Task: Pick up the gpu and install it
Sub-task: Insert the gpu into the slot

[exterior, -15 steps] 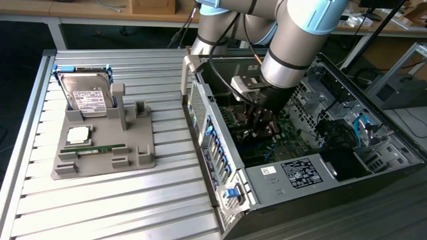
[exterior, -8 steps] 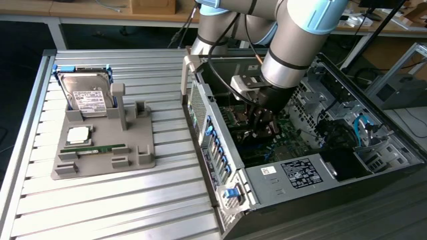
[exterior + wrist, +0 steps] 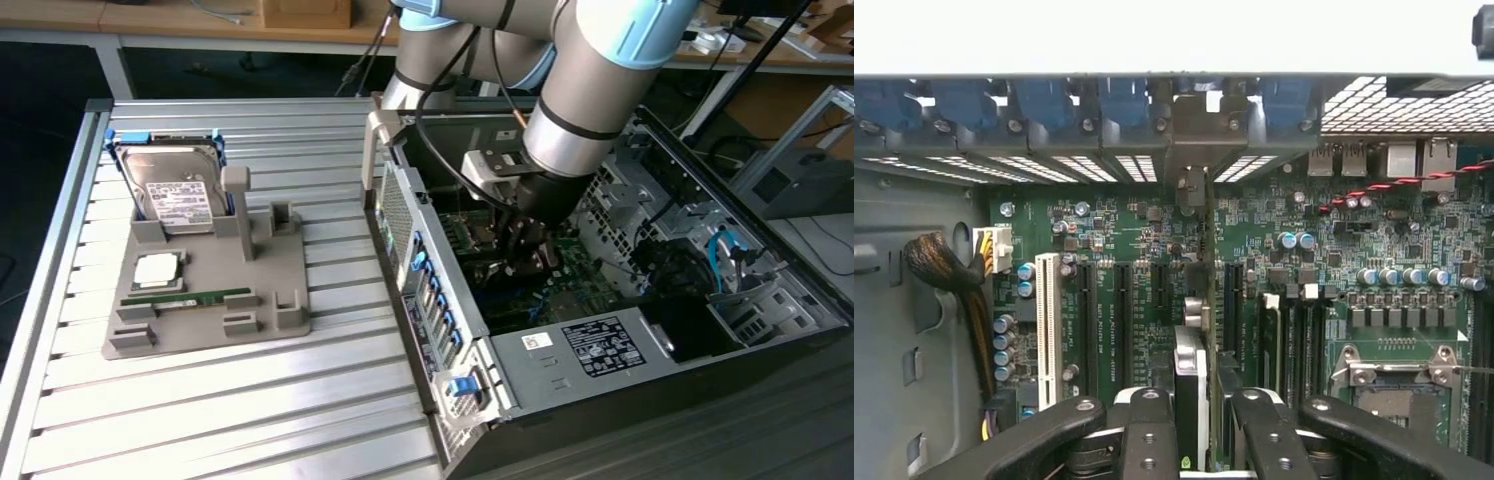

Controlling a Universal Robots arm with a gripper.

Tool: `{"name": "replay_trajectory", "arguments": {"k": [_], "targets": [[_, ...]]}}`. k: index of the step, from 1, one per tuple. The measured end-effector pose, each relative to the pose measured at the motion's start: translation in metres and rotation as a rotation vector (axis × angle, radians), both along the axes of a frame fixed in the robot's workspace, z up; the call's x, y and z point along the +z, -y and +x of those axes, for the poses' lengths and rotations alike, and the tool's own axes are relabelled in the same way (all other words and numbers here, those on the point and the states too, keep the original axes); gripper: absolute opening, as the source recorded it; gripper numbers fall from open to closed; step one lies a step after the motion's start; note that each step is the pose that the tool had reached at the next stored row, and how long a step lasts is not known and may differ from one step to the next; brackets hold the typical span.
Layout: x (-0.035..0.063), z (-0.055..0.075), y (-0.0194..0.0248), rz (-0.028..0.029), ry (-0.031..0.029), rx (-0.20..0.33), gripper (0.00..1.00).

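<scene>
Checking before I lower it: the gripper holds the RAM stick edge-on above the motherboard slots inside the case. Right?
No, the RAM stick lies on the grey fixture outside the case, per the exterior view. The gripper holds the gpu edge-on above the motherboard slots inside the case, per the wrist view.

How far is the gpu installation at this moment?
Picking up looks done: the gpu is inside the computer case, not on the grey tray with the hard drive. In hand: the gripper holds it upright on its edge over the motherboard slots. Left: whether it is fully seated, I cannot tell; the gripper has not let go yet.
</scene>
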State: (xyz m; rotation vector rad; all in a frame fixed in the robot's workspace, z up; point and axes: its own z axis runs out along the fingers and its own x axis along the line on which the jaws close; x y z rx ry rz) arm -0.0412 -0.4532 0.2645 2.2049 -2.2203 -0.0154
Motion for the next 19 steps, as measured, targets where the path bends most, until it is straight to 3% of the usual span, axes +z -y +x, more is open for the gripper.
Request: {"name": "replay_trajectory", "arguments": {"k": [5,19], "targets": [[0.0041,0.0001,0.0,0.0001,0.0,-0.003,0.27],[0.0042,0.0008,0.0014,0.0,-0.0003,-0.041,0.27]]}}
